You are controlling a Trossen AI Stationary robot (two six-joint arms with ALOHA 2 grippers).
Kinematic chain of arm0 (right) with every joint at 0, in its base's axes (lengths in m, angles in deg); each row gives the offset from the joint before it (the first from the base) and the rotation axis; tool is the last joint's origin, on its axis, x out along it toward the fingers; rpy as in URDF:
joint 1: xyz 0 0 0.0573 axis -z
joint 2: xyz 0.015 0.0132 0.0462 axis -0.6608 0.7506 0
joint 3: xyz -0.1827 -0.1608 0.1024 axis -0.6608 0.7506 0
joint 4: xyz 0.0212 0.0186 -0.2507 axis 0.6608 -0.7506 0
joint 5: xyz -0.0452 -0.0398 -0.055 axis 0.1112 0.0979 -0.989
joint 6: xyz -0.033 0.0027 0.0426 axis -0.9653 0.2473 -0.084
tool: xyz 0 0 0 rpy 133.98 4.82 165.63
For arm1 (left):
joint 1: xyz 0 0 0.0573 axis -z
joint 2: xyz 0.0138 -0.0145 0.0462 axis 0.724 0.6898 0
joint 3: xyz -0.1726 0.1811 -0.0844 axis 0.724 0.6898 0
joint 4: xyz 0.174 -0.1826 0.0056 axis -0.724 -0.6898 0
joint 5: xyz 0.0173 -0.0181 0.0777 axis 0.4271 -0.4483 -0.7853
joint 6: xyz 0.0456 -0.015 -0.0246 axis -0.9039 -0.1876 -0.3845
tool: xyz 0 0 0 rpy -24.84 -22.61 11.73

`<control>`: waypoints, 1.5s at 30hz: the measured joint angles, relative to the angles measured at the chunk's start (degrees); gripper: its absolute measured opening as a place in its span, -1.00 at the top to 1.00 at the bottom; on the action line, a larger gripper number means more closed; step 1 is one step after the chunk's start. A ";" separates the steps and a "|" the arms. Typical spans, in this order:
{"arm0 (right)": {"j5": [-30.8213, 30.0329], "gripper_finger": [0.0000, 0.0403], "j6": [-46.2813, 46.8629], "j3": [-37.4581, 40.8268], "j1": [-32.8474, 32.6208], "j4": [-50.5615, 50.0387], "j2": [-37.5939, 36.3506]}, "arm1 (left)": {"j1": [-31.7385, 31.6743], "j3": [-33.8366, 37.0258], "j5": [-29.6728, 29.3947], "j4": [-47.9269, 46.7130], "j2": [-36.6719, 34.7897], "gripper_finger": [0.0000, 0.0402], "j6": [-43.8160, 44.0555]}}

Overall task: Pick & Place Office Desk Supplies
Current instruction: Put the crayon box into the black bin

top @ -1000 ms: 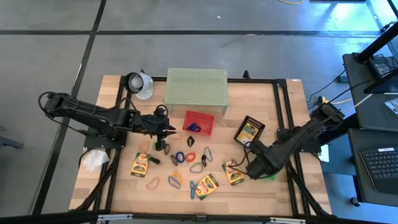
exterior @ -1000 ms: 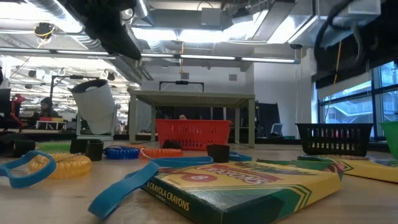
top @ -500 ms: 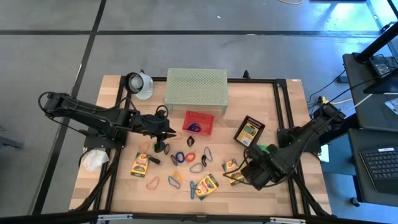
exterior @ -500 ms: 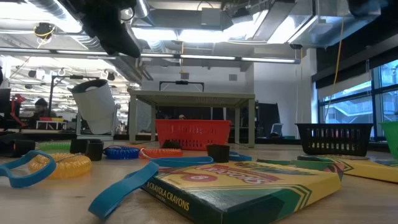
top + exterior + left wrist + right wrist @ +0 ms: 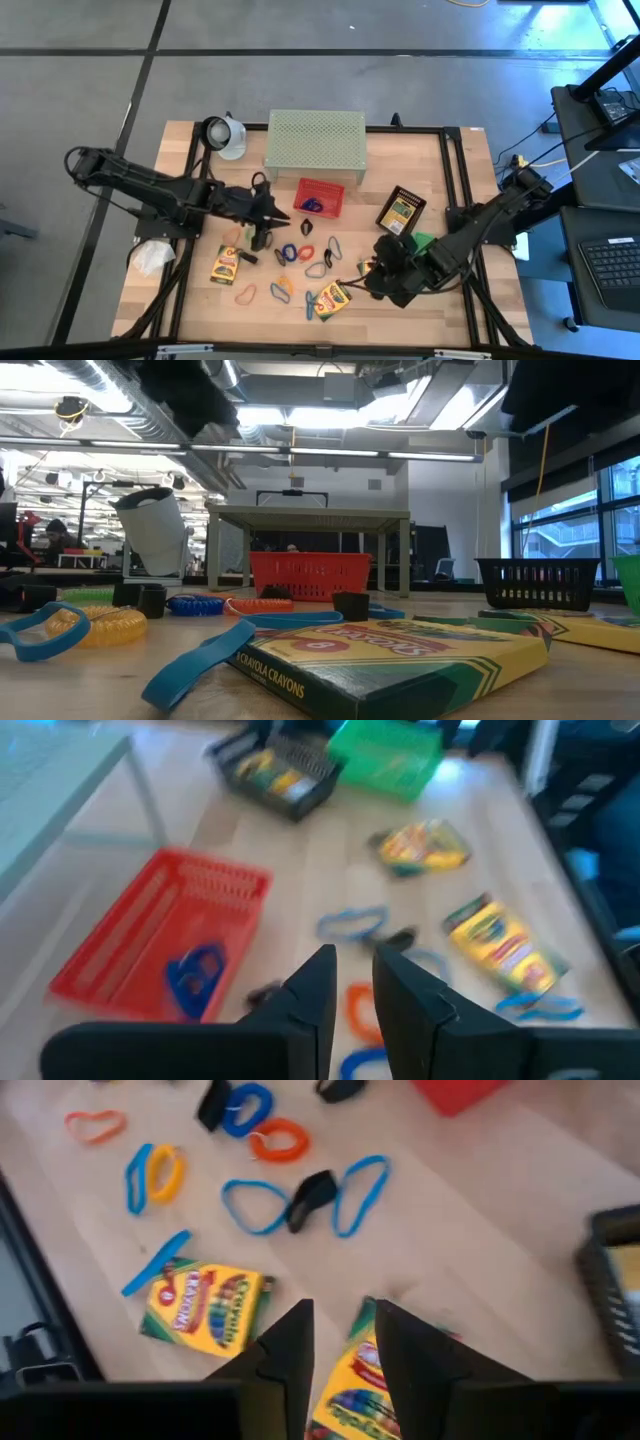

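Several yellow-and-green crayon boxes lie flat on the table: one at the left (image 5: pixel 227 265), one near the front edge (image 5: pixel 333 298) and one under my right gripper (image 5: pixel 368 266). Blue, orange and black loops and clips (image 5: pixel 300 255) are scattered between them. My right gripper (image 5: pixel 342 1320) hovers over that third box (image 5: pixel 360 1375), its fingers a narrow gap apart. My left gripper (image 5: pixel 352 960) is slightly open. It hangs above the table left of the red basket (image 5: pixel 320 197), which holds a blue loop (image 5: pixel 195 975).
The pale green perforated shelf (image 5: pixel 316 140) stands at the far side. A black basket (image 5: pixel 402 210) holds a crayon box, and a green basket (image 5: pixel 425 240) sits beside the right arm. A white wad (image 5: pixel 150 257) lies at the left edge and a white cup-like thing (image 5: pixel 225 135) at the far left.
My right gripper has swung toward the table's left along the near side. It has gone from beside the green basket to above the crayon box lying there. The loops, clips and boxes have stayed where they were.
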 joint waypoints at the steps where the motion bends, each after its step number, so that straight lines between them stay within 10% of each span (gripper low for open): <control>1: 0.74 0.46 -0.79 -0.02 0.28 1.05 0.53 | 0.74 0.47 -0.01 2.26 -0.04 0.70 -0.09; 13: 11.24 0.49 -4.60 0.03 2.69 6.58 7.77 | 5.57 11.77 -4.30 20.61 -2.45 0.70 1.41; 45: 18.80 0.24 -6.74 0.07 5.57 28.43 22.11 | 5.66 11.59 -3.47 21.30 -2.71 0.70 -1.65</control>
